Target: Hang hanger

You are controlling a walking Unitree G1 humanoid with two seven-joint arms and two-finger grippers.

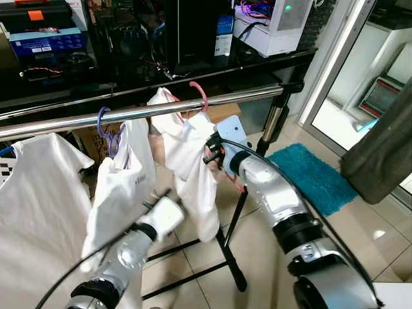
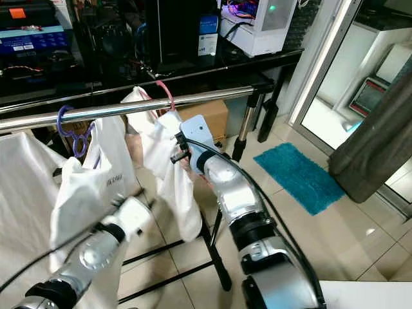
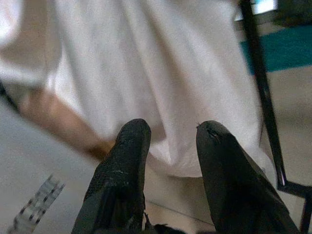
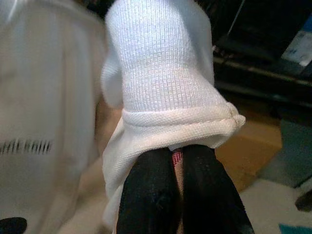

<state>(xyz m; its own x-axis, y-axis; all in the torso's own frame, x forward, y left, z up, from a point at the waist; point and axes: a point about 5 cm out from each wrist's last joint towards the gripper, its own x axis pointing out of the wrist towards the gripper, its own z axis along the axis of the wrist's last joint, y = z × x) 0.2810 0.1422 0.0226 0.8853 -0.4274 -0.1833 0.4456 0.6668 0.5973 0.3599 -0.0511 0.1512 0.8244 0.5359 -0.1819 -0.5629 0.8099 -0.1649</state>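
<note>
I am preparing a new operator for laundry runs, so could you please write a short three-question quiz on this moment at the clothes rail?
1. True or false: the pink hanger has its hook over the metal rail.
2. What is the right gripper closed on?
A. the purple hanger
B. the pink hanger, at the white shirt
C. the teal rug
3. Fill in: the left gripper is ____, with its fingers apart in front of white cloth.

Key
1. True.
2. B; pink shows between the closed fingers under the shirt's hem.
3. Open.
</note>
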